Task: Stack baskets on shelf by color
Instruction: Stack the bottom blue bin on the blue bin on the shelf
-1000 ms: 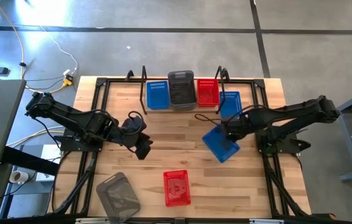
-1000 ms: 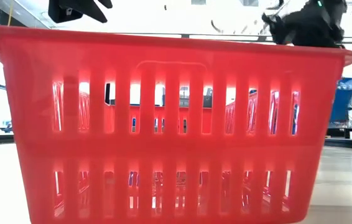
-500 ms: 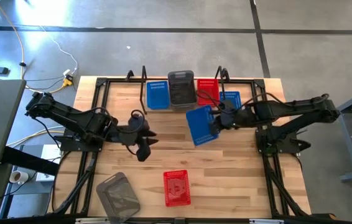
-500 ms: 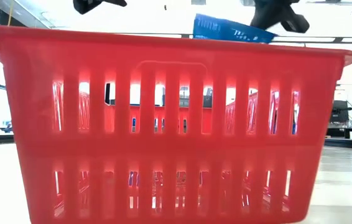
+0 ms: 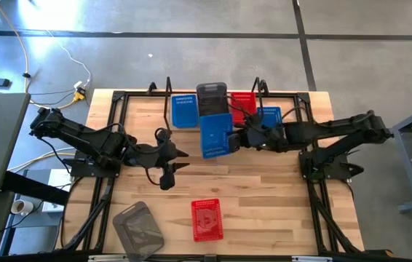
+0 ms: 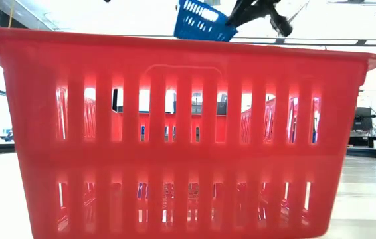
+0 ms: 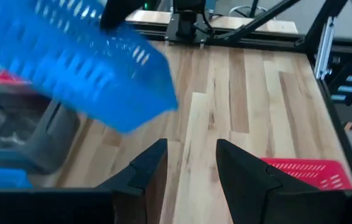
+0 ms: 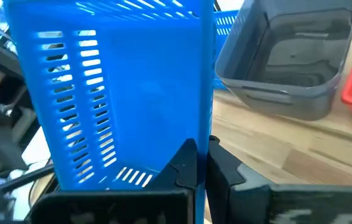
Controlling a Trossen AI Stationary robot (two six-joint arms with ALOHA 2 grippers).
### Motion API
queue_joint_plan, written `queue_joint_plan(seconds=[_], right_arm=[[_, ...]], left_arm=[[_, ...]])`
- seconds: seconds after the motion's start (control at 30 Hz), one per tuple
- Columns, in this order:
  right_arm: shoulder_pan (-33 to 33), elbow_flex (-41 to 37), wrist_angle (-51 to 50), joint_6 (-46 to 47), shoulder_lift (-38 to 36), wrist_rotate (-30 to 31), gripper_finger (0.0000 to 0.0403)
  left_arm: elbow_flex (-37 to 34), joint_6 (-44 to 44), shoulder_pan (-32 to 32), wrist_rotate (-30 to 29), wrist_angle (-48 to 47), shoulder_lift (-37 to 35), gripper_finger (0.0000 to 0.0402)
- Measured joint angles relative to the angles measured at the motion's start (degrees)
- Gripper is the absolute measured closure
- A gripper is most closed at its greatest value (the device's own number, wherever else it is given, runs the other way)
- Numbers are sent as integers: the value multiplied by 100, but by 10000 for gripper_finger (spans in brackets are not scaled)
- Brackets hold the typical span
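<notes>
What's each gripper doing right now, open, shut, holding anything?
Left gripper: open, empty, above the table.
Right gripper: shut on the blue basket, held in front of the shelf.

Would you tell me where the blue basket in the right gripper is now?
In the high view, the blue basket hangs mid-table, just before the shelf's grey basket, gripped by the right gripper.

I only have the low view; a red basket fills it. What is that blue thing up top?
Observer: A blue basket, carried in the air by the right gripper, shut on its rim.
Operator: Where is it heading?
Observer: I can't say; it hangs just in front of the shelf, near the grey stack.
Operator: And the left arm?
Observer: The left gripper is open and empty, over the table beside the carried basket.
</notes>
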Motion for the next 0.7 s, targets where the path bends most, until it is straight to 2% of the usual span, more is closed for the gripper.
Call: queue_joint_plan(seconds=[0.37, 0.57, 0.7], right_arm=[[24, 0, 461, 803, 1057, 16, 403], [25, 0, 937, 953, 1397, -163, 403], [-7, 0, 1093, 1054, 1550, -246, 403]], left_arm=[[1, 1203, -1, 2, -75, 0, 273], [6, 1298, -1, 12, -588, 144, 273], [4, 1312, -9, 91, -612, 404, 273]])
